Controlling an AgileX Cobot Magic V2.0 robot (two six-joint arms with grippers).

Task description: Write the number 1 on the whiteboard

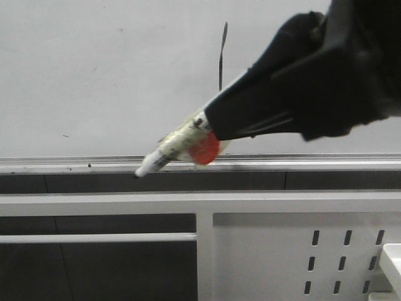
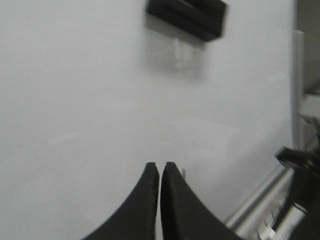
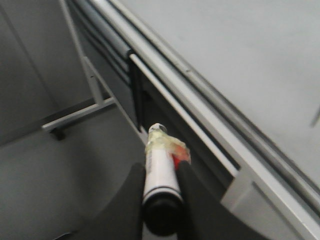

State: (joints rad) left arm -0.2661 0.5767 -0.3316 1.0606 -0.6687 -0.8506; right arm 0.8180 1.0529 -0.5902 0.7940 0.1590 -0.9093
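The whiteboard [image 1: 94,69] fills the upper front view, with its silver rail [image 1: 75,164] along the lower edge. The number 1 [image 1: 222,56] is a thin black vertical stroke on it, just above my right gripper. My right gripper [image 1: 216,122] is shut on a white marker pen [image 1: 175,147] with a red piece and tape on it. The pen's tip points down-left at the rail. In the right wrist view the gripper [image 3: 160,167] clamps the pen [image 3: 159,157] beside the rail [image 3: 200,100]. My left gripper [image 2: 159,167] is shut and empty, facing the board [image 2: 75,100].
Below the rail are white frame bars [image 1: 94,204] and a white perforated panel [image 1: 301,251]. A white tray corner [image 1: 393,263] shows at the far right. A black block [image 2: 187,17] sits on the board in the left wrist view.
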